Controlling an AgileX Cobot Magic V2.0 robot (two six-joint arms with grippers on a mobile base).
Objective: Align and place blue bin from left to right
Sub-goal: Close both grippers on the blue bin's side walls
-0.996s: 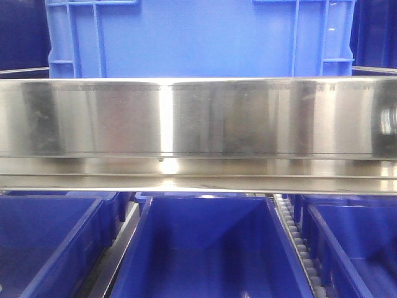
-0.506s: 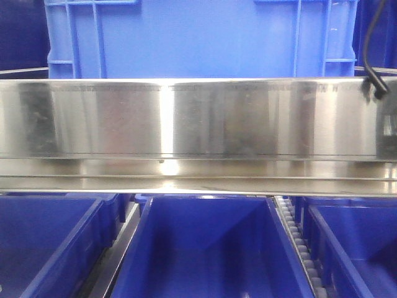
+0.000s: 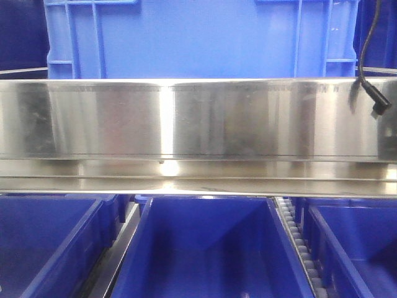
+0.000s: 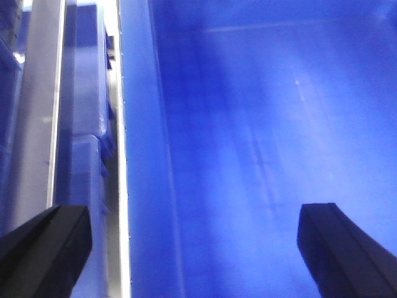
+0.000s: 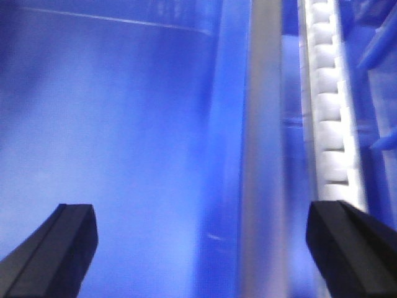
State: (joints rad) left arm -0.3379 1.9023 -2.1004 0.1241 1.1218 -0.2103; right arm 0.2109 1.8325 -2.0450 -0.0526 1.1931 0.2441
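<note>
While the left gripper (image 4: 191,214) is spread wide and empty, it faces blurred blue plastic beside a metal strip (image 4: 37,112); which bin that plastic belongs to I cannot tell. Seen from the front, the blue bin (image 3: 198,37) sits on the upper tier behind the stainless steel rail (image 3: 198,118), its long axis running left to right. The right gripper (image 5: 203,211) is also spread and empty, with a white roller track (image 5: 325,124) to its right. A black cable (image 3: 374,96) hangs by the bin's right end, so the right arm is probably nearer.
</note>
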